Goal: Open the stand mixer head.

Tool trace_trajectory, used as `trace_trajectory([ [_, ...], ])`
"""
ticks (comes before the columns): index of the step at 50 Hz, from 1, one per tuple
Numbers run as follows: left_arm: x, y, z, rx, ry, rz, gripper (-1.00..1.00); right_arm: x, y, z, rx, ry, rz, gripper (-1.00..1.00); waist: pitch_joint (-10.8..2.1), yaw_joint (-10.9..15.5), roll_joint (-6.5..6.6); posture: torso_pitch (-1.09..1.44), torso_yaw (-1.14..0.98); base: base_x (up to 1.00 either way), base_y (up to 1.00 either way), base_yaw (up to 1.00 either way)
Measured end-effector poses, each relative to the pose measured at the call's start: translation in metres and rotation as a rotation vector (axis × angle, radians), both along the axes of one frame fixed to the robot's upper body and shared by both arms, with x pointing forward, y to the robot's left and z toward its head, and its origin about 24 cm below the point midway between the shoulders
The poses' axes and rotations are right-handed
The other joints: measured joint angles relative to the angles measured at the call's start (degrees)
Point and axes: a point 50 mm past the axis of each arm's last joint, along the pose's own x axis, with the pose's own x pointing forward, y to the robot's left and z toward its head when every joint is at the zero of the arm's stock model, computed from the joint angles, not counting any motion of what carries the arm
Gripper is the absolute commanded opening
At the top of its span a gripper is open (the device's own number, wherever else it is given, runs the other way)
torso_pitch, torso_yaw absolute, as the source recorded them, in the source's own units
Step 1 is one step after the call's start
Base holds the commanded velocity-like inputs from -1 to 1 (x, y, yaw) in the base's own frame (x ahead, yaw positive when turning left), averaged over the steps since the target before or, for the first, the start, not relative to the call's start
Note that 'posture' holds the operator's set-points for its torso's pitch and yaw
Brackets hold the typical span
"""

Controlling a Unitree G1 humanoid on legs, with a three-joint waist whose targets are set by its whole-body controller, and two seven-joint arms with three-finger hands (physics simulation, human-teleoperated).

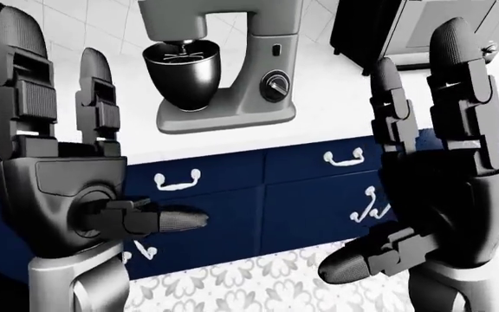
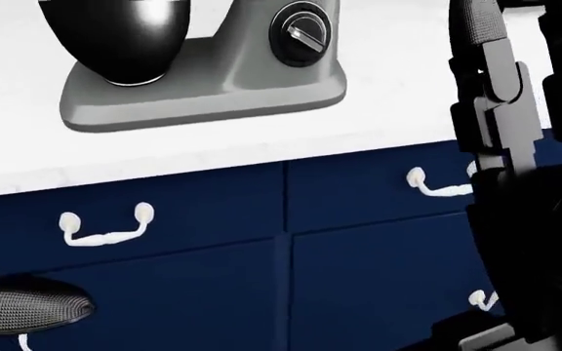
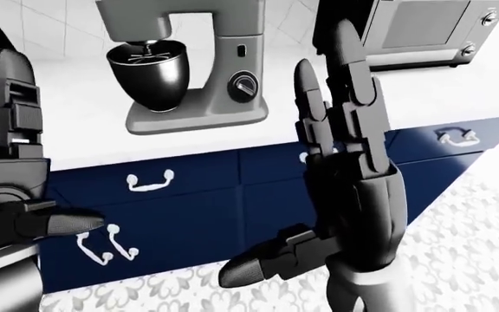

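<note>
A grey stand mixer (image 1: 232,97) stands on the white counter (image 2: 408,88), its head (image 1: 219,16) down over a dark steel bowl (image 1: 180,75) with a whisk inside. A black dial (image 2: 300,29) sits on its column. My left hand (image 1: 85,110) is raised at the left of the left-eye view, fingers upright and spread, thumb pointing right. At the right, my right hand (image 1: 406,130) is held up the same way. Both are open, hold nothing, and stay short of the mixer, below and to either side of it.
A dark microwave-like oven (image 3: 414,32) stands on the counter right of the mixer. Navy drawers and doors with white handles (image 2: 106,227) run under the counter. Patterned floor tiles (image 1: 258,286) lie below.
</note>
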Motion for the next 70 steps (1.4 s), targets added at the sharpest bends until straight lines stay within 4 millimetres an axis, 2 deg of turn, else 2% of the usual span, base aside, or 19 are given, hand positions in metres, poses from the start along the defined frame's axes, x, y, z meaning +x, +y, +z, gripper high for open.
trace_trajectory([
  [3,0.006,0.002,-0.008,-0.006,0.058,0.013,1.0,0.004,0.0,-0.007,-0.006,0.05,0.008,1.0,2.49,1.24,-2.25,0.0,0.0,0.68,0.0,0.0],
  [4,0.005,0.003,-0.008,-0.006,0.06,0.015,1.0,0.003,0.0,-0.006,-0.01,0.048,0.005,1.0,1.99,1.29,-2.75,0.0,0.0,0.17,0.0,0.0],
  [6,0.004,0.001,-0.004,-0.003,0.037,0.007,1.0,0.002,0.0,-0.003,-0.011,0.024,-0.007,1.0,-0.54,0.75,-4.21,0.0,0.0,0.0,0.0,0.0],
  [8,0.004,-0.003,-0.003,-0.004,0.029,-0.017,1.0,0.002,-0.002,-0.002,-0.009,0.016,-0.023,1.0,-0.26,0.67,-3.13,0.0,0.0,0.05,0.0,0.0],
  [11,0.008,-0.003,-0.011,-0.004,0.086,-0.022,1.0,0.006,-0.004,-0.01,-0.007,0.073,-0.022,1.0,2.11,-0.46,-2.31,0.0,0.0,0.74,0.0,0.0],
  [14,0.006,-0.001,-0.007,-0.002,0.057,-0.005,1.0,0.004,-0.001,-0.006,-0.01,0.045,-0.017,1.0,-0.11,-0.28,-1.88,0.0,0.0,0.08,0.0,0.0],
  [16,0.002,-0.001,-0.001,-0.002,0.016,-0.006,1.0,0.001,-0.001,0.0,-0.008,0.003,-0.012,1.0,-0.67,-0.76,-1.43,0.0,0.0,0.0,0.0,0.0],
  [18,0.001,-0.002,-0.001,-0.003,0.006,-0.014,1.0,0.0,-0.001,0.001,-0.007,-0.009,-0.014,1.0,-0.73,-1.05,0.51,0.0,0.0,0.29,0.0,0.0],
  [21,0.009,0.001,-0.01,-0.005,0.073,0.001,1.0,0.007,0.001,-0.01,-0.007,0.067,0.008,1.0,2.83,0.09,-0.39,0.0,0.0,0.69,0.0,0.0],
  [22,0.01,0.002,-0.012,-0.008,0.091,0.011,1.0,0.008,0.002,-0.012,-0.013,0.083,0.013,1.0,3.08,0.39,-0.04,0.0,0.0,0.43,0.0,0.0],
  [26,0.005,0.002,-0.006,-0.006,0.05,0.014,1.0,0.003,0.002,-0.006,-0.017,0.036,0.012,1.0,0.39,0.16,1.21,0.0,0.0,0.14,0.0,0.0],
  [29,0.002,-0.001,-0.003,-0.002,0.016,-0.003,1.0,0.0,0.002,-0.004,-0.013,0.014,0.011,1.0,0.0,0.07,-0.51,0.0,0.0,0.09,0.0,0.0],
  [31,0.003,-0.001,-0.004,-0.002,0.018,-0.008,1.0,0.001,0.001,-0.006,-0.014,0.021,0.006,1.0,-0.29,-0.32,-3.13,0.0,0.0,0.08,0.0,0.0],
  [35,0.009,-0.003,-0.012,-0.009,0.077,-0.025,1.0,0.006,-0.002,-0.013,-0.02,0.07,-0.019,1.0,-0.68,-1.51,-3.12,0.0,0.0,0.08,0.0,0.0],
  [41,0.003,-0.002,-0.006,-0.008,0.026,-0.014,1.0,0.003,0.0,-0.009,-0.021,0.034,-0.007,1.0,-0.14,-0.79,-0.03,0.0,0.0,0.07,0.0,0.0],
  [45,0.003,-0.002,-0.005,-0.006,0.011,-0.017,1.0,0.003,-0.001,-0.009,-0.021,0.03,-0.011,1.0,-0.57,-2.45,2.49,0.0,0.0,0.0,0.0,0.0],
  [48,0.006,0.0,-0.011,-0.006,0.048,0.002,1.0,0.005,0.001,-0.013,-0.023,0.057,0.004,1.0,-0.52,-1.84,0.76,0.0,0.0,0.0,0.0,0.0],
  [53,0.008,0.001,-0.013,-0.005,0.069,0.013,1.0,0.006,0.001,-0.014,-0.028,0.059,0.006,1.0,-1.93,-0.95,-0.87,-0.05,0.0,0.0,0.0,0.0],
  [70,0.005,0.001,-0.011,-0.006,0.045,0.0,1.0,0.005,0.001,-0.014,-0.027,0.054,0.001,1.0,-10.06,-0.7,-0.2,-0.22,0.0,0.0,0.0,0.0],
])
